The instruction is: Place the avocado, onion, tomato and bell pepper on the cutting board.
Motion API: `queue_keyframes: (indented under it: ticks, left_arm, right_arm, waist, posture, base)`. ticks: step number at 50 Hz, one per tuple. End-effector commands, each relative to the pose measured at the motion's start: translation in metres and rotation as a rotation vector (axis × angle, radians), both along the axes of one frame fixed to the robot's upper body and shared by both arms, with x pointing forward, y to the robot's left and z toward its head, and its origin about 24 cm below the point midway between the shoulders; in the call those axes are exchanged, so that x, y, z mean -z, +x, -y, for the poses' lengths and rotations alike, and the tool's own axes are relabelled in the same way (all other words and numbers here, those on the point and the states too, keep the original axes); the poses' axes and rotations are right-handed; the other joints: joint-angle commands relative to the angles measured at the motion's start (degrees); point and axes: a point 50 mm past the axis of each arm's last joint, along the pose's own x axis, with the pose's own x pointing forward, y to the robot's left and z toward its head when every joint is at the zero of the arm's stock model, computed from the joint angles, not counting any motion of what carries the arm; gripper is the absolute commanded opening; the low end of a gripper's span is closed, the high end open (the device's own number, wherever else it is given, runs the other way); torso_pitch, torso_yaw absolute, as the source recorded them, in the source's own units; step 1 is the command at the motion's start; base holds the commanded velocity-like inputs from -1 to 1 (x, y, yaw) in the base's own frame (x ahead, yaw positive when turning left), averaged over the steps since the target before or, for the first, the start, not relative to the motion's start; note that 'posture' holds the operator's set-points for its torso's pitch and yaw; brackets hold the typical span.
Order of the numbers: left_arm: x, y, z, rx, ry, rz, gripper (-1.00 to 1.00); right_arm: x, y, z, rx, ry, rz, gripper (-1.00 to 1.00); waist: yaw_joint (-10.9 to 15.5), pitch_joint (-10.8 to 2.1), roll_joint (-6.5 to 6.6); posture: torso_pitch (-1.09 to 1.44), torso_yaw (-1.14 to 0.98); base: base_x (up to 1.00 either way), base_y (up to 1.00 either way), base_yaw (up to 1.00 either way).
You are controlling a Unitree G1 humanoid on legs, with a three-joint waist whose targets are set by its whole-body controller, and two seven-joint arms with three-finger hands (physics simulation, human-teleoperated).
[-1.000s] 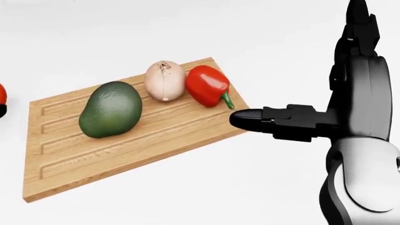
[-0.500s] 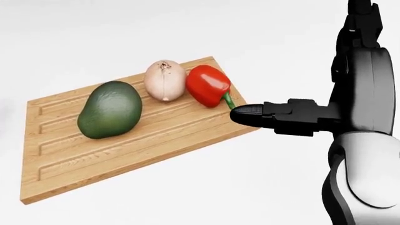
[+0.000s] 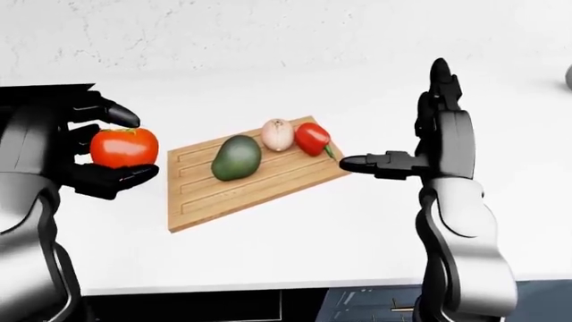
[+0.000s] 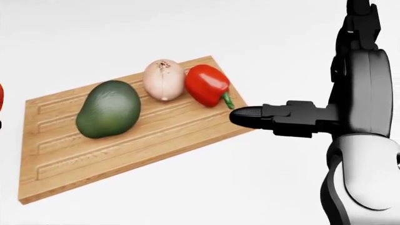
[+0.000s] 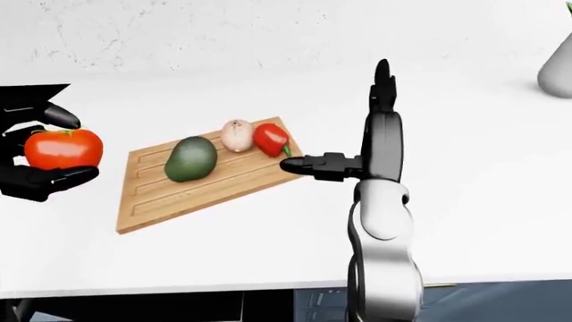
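— So, what are the fingers doing on each side?

— The left hand [image 3: 94,154] has its fingers curled round the tomato [image 3: 123,147], grasping it above and below, held up off the bench [image 3: 357,221] at the left of the left-eye view. The right hand [image 3: 438,137] is released: two fingers [image 3: 440,80] point straight up, and the thumb [image 4: 250,116] sticks out sideways toward the cutting board [image 4: 125,154]. It holds nothing.

— Does that thumb touch anything?

— Its tip sits just beside the board's right edge, near the green stem of the bell pepper [image 4: 206,85]. Whether it touches, I cannot tell.

— And what lies on the board?

— The avocado [image 4: 109,109] toward the middle, the onion [image 4: 163,79] right of it near the top edge, and the bell pepper touching the onion's right side. The lower left part of the board is bare wood with grooves.

— Where is the tomato relative to the board?

— Close by, just off its left end and raised. Nothing stands between them.

— Anything else about?

— A pale rounded object [image 5: 556,70] at the far right of the right-eye view, cut off by the edge.
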Motion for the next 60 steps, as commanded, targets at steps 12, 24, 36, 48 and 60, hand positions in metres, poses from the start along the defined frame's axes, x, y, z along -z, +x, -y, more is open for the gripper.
queue_keyframes:
  ticks: [12, 24, 36, 48, 60]
  left_arm:
    - [-0.009, -0.008, 0.033, 0.073, 0.048, 0.069, -0.8]
    - [0.002, 0.003, 0.042, 0.108, 0.045, 0.051, -0.77]
    - [0.019, 0.005, 0.054, 0.142, 0.036, 0.024, -0.73]
    - [0.026, 0.007, 0.058, 0.157, 0.034, 0.009, -0.65]
    - [0.03, 0.004, 0.06, 0.163, 0.033, -0.003, -0.44]
  right_arm:
    - [-0.01, -0.005, -0.003, -0.012, -0.004, 0.08, 1.0]
    - [-0.011, -0.001, -0.004, -0.017, -0.006, 0.08, 1.0]
    - [-0.008, -0.002, -0.004, -0.015, -0.006, 0.076, 1.0]
    - [-0.004, -0.002, -0.003, -0.014, -0.003, 0.07, 1.0]
    - [0.0, -0.002, -0.002, -0.012, -0.001, 0.063, 1.0]
  waist:
    - [0.4, -1.34, -0.3]
    - [0.4, -1.56, -0.71]
    - [0.6, -1.75, -0.94]
    - [0.7, -1.84, -1.04]
    - [0.6, -1.9, -1.06]
  posture:
    - [0.0, 0.0]
    - [0.0, 0.0]
    - [0.0, 0.0]
    - [0.0, 0.0]
    - [0.0, 0.0]
  base:
    - [0.0, 0.0, 0.0]
    - [0.0, 0.0, 0.0]
    - [0.0, 0.0, 0.0]
    - [0.0, 0.0, 0.0]
    - [0.0, 0.0, 0.0]
